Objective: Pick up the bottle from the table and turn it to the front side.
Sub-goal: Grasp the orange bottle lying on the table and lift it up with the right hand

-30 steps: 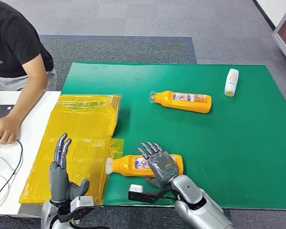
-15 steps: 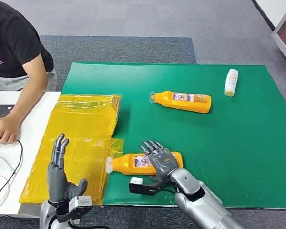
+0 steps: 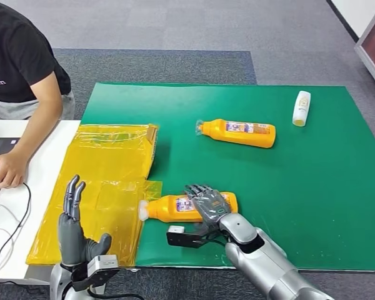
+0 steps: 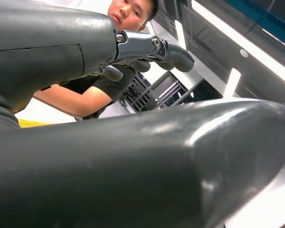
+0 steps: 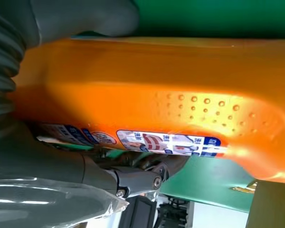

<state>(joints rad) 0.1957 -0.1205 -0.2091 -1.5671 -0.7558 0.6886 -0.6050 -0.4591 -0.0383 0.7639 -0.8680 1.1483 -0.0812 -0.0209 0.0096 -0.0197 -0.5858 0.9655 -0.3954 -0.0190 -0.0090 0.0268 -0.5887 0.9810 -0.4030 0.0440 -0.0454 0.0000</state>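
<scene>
While the right hand (image 3: 209, 207) drapes curled fingers over the near orange plastic bottle (image 3: 188, 208), lying on the green table mat (image 3: 317, 187), the grip looks shallow.
From the right wrist, thumb and fingers (image 5: 134, 178) bracket the glossy body (slippery, likely); lifting could roll it free. Left hand (image 3: 73, 234) stands idle, fingers upright and apart.

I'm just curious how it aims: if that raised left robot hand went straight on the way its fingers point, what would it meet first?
Probably the yellow plastic bag under the left robot hand, though depth is hard to judge.
</scene>
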